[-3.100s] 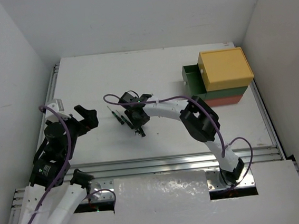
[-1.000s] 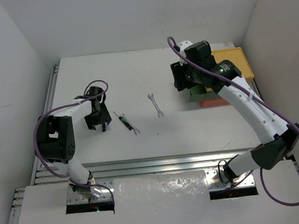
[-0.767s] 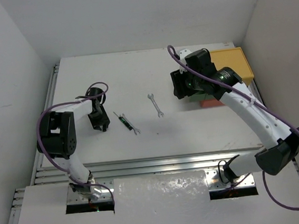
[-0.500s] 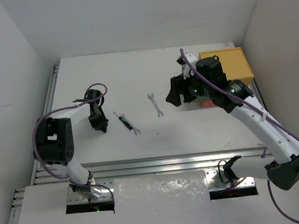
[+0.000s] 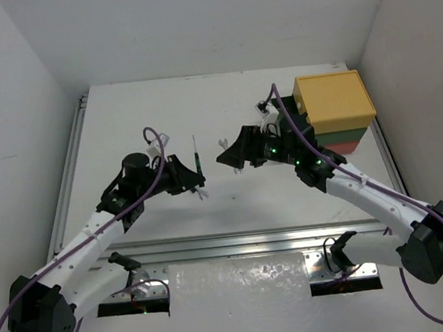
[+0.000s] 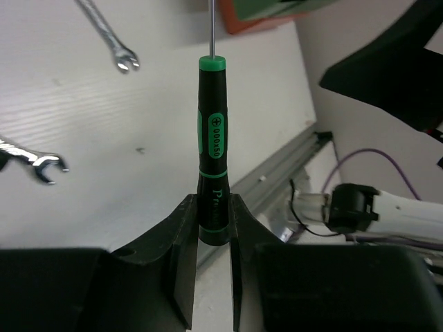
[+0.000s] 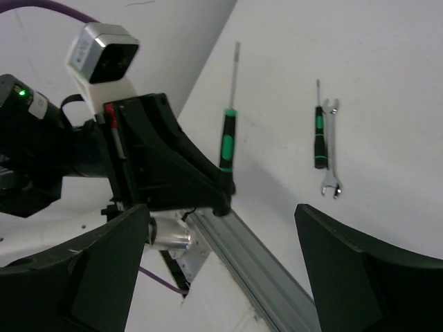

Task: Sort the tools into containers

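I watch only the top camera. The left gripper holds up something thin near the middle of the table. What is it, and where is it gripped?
Observer: The left wrist camera shows a screwdriver with a black and green handle. The left gripper is shut on the butt end of that handle.
Operator: Is the right gripper carrying anything?
Observer: No. In its own wrist camera the right gripper is wide open and empty.
Operator: What lies on the table by the left gripper?
Observer: A second screwdriver lies on the table, close beside a wrench.
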You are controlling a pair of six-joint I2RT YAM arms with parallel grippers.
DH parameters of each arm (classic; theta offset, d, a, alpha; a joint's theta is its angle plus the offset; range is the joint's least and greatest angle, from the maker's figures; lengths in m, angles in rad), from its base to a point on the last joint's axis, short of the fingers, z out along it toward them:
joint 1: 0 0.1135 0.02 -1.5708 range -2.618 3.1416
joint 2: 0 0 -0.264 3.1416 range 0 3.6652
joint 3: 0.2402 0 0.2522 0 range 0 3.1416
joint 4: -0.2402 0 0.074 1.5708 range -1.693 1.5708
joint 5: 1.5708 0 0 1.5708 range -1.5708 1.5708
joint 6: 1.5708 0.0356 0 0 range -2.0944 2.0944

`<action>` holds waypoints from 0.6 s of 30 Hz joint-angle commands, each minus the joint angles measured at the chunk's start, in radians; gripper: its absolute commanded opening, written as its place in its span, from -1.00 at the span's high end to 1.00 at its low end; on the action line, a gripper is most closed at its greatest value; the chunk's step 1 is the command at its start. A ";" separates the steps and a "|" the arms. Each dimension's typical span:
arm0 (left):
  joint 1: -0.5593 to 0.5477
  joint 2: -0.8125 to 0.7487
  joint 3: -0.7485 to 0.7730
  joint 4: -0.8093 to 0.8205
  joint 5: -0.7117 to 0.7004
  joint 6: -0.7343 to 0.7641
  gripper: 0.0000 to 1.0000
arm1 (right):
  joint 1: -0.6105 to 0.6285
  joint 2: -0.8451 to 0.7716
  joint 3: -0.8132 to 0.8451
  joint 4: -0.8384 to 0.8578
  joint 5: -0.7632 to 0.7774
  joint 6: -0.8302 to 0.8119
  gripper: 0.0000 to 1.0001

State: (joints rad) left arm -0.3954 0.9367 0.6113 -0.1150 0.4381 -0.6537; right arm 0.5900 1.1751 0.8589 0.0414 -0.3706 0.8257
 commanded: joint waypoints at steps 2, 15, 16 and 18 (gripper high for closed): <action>-0.063 0.020 -0.001 0.224 0.090 -0.113 1.00 | 0.037 0.041 0.055 0.184 0.004 0.050 -0.67; -0.197 0.076 0.071 0.298 0.042 -0.142 1.00 | 0.093 0.135 0.129 0.058 0.078 -0.057 -0.15; -0.197 0.079 0.074 0.296 0.040 -0.141 1.00 | 0.091 0.130 0.126 0.055 0.085 -0.059 -0.08; -0.197 0.091 0.084 0.304 0.047 -0.141 1.00 | 0.093 0.130 0.121 0.058 0.072 -0.060 0.21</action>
State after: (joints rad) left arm -0.5793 1.0241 0.6300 0.0856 0.4667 -0.7925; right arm 0.6704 1.3102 0.9573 0.0952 -0.3141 0.7933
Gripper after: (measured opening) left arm 0.166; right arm 0.454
